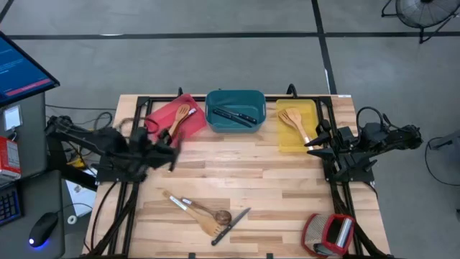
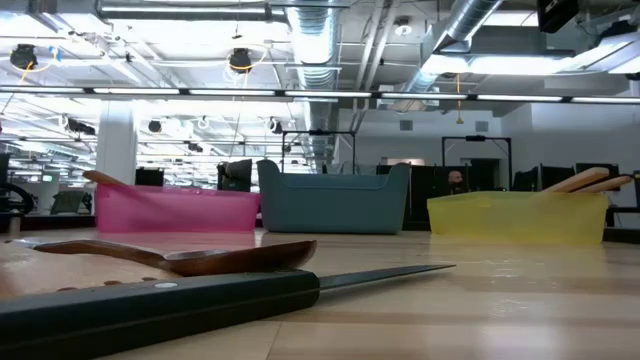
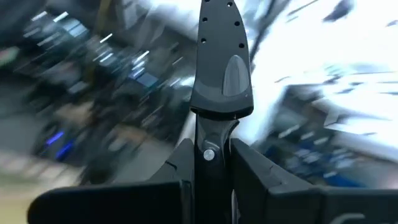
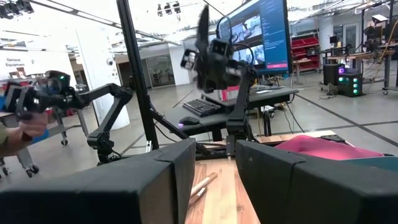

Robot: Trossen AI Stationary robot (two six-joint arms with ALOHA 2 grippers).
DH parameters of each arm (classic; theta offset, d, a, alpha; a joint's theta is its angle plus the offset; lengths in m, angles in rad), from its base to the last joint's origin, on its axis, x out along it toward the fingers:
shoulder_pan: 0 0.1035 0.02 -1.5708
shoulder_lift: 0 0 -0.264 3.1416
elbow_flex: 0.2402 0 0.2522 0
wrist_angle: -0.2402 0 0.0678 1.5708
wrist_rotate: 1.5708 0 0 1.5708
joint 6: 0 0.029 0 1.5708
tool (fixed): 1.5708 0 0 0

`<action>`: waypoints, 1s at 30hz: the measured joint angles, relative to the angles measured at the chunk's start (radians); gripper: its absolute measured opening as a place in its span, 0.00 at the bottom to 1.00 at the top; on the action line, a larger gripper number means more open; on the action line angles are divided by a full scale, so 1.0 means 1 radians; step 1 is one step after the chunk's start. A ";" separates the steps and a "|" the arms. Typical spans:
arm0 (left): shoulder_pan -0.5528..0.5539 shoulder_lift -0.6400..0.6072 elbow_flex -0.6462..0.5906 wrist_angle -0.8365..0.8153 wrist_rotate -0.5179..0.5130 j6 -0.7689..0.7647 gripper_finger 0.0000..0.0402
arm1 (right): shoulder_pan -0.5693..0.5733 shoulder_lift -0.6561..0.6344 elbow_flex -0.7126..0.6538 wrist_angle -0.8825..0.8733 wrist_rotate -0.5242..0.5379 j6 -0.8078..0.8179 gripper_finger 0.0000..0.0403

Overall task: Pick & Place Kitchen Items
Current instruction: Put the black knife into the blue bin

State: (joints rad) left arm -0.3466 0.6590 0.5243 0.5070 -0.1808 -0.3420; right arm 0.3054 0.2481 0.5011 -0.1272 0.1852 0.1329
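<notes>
a black-handled knife (image 3: 221, 93) is clamped between the left gripper's (image 1: 169, 152) fingers, held up above the table's (image 1: 287, 194) left side, near the red tray (image 1: 159, 114). more utensils (image 1: 205, 212) lie near the table's front edge. the right gripper (image 1: 316, 142), part open and empty, waits beside the yellow tray (image 1: 284, 140).

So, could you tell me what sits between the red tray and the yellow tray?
The teal tray, holding black-handled knives, sits between the red tray and yellow tray, seen in the high view.
</notes>
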 joint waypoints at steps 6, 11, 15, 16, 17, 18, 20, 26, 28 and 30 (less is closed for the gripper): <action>0.000 -0.034 0.001 0.144 0.191 0.082 0.12 | 0.000 0.000 0.000 0.000 0.000 0.000 0.31; 0.000 -0.025 0.001 0.151 0.234 0.132 0.12 | 0.000 0.000 0.000 0.000 0.000 0.000 0.31; 0.000 -0.022 0.001 0.155 0.234 0.135 0.12 | 0.000 0.000 0.000 0.000 0.000 0.000 0.31; 0.000 -0.022 0.001 0.155 0.234 0.135 0.12 | 0.000 0.000 0.000 0.000 0.000 0.000 0.31; 0.000 -0.022 0.001 0.155 0.234 0.136 0.12 | 0.000 0.000 0.000 0.000 0.000 0.000 0.31; 0.000 -0.022 0.001 0.155 0.233 0.136 0.12 | 0.000 0.000 0.000 0.000 0.000 0.000 0.31; 0.000 -0.022 0.001 0.155 0.199 0.157 0.12 | 0.000 0.000 0.000 0.000 0.000 0.000 0.31; 0.000 0.029 0.001 0.096 -0.088 0.288 0.12 | 0.000 0.000 0.000 0.000 0.000 0.000 0.31; 0.000 0.060 0.001 0.062 -0.216 0.328 0.12 | 0.000 0.000 0.000 0.000 0.000 0.004 0.31; 0.000 0.095 0.001 0.047 -0.346 0.377 0.12 | 0.000 0.000 0.000 0.000 0.000 0.015 0.31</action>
State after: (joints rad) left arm -0.3466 0.7537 0.5252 0.5539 -0.5273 0.0347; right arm 0.3054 0.2481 0.5011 -0.1276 0.1856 0.1483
